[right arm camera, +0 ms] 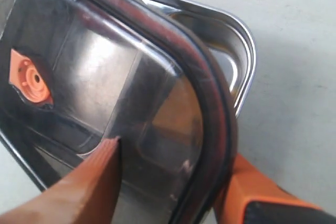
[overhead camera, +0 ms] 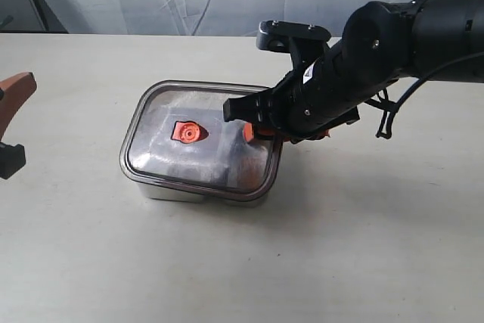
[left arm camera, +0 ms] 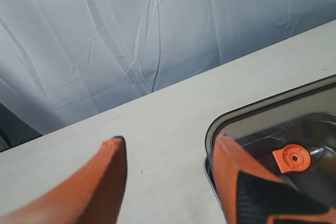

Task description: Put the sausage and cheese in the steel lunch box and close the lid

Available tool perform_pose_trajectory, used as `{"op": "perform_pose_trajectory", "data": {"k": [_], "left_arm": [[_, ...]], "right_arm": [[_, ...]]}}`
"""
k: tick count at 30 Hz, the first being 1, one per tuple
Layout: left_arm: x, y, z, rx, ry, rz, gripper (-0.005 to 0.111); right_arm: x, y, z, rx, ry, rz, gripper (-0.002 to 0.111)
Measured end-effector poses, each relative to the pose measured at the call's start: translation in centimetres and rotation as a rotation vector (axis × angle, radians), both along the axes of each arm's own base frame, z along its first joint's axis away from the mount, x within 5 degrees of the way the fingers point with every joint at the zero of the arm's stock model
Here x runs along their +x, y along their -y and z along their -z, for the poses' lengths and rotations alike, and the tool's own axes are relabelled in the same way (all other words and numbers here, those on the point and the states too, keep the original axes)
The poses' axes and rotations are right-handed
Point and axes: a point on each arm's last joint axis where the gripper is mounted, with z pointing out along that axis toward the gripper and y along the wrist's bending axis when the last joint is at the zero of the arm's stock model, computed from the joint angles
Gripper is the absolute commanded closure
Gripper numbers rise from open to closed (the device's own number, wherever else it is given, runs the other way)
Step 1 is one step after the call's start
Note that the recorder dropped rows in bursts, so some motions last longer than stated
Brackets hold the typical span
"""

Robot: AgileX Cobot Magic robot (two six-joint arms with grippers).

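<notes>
At lid [overhead camera: 204,160] rim | right hand [right arm camera: 170,163] astride, grip unclear; left hand [left arm camera: 169,140] half open

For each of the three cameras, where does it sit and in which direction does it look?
Exterior: off the arms, looks down at the lid on the steel lunch box; right arm and left gripper show.
Left wrist: faces across the table to a curtain; two orange fingers show.
Right wrist: close on the lid's edge; a finger on each side.
Shared: all see the orange valve tab.
</notes>
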Motion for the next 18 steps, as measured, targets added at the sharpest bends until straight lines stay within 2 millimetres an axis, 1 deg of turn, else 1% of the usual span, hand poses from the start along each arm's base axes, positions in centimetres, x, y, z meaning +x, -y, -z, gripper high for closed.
{"op": "perform_pose_trajectory", "data": {"k": [18], "left_arm": [[-0.02,0.03,0.06,0.003,-0.006,0.004,0.058]], "right_arm": [[0.24,0.27,0.02,-0.053,0.051,-0.041,0.060]]}}
